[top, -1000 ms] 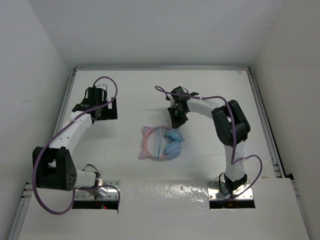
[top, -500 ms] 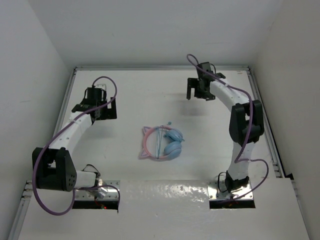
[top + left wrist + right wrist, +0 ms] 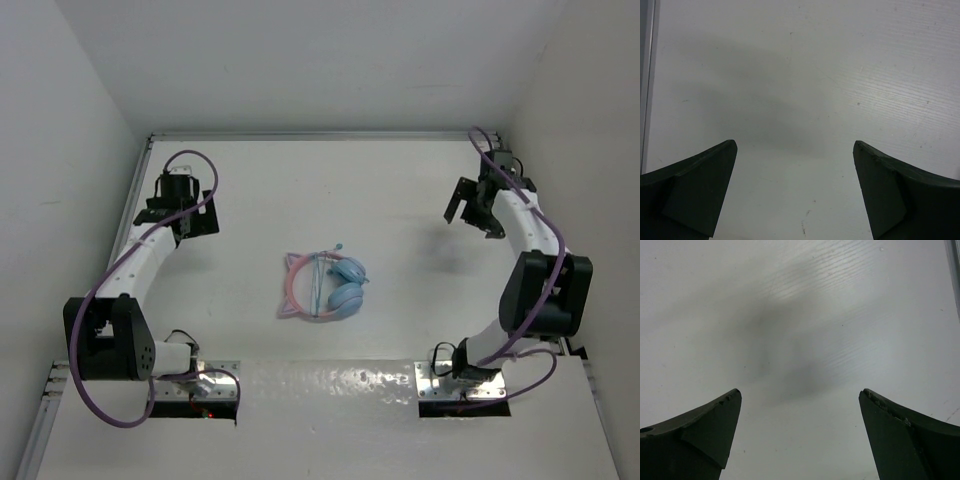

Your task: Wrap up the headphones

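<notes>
Two robot arms stand bolted at the near edge of a white desk (image 3: 400,330), their bases on metal plates, the left arm (image 3: 140,265) bending up the left side and the right arm (image 3: 535,290) folding up the right side.

Between them, near the middle of the desk, lie the headphones (image 3: 322,287), flat on the surface and well apart from both arms. The thin pink band with its cat ears curves to the left, and the two light blue ear cups sit together on the right, one just beyond the other. A thin teal cable runs across the band, and a short end pokes out toward the far side.

Farther back, the left tool (image 3: 190,222) hangs over the far left part of the desk, close to the side rail. Its wrist camera shows the left tool (image 3: 794,143) with its dark fingers (image 3: 700,190) spread wide apart and only bare white desk between them. A purple cable (image 3: 186,153) loops above that wrist.

The right tool (image 3: 470,212) hangs over the far right part of the desk, near the corner. From the right wrist camera, the right tool (image 3: 800,390) also has its fingers (image 3: 900,440) parted wide, holding nothing, with a soft grey shadow on the desk below.

A metal rail (image 3: 320,135) borders the far edge of the desk, and plain white walls rise behind it.
</notes>
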### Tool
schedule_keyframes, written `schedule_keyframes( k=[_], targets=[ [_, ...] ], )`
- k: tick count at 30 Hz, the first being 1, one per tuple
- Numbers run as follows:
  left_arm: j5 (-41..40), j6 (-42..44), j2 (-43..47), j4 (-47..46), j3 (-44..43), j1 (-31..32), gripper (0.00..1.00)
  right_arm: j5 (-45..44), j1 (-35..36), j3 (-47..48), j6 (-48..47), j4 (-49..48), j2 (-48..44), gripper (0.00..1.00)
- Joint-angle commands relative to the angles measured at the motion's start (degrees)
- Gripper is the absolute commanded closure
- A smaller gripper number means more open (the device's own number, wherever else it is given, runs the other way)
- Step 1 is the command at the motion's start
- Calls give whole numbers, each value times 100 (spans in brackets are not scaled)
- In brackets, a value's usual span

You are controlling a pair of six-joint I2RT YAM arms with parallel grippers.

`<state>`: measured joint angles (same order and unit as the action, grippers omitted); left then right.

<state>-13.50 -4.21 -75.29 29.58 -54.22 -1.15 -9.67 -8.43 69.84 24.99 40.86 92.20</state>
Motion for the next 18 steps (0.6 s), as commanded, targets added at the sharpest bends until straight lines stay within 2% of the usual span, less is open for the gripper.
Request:
schedule_keyframes(
  k=[1,6,13,18],
  targets=[
    [-21,-89,67,-172,8,-52,0,-254,69,-373,-4,-253,-501,1],
    [-4,-98,32,-155,-19,-52,0,228,60,-674,137,-755,-888,1],
    [5,-98,32,-163,16,-52,0,140,60,-683,68,-597,-862,1],
    [-4,-98,32,-190,60,-52,0,211,60,-1077,67,-1027,-1143,1]
  ],
)
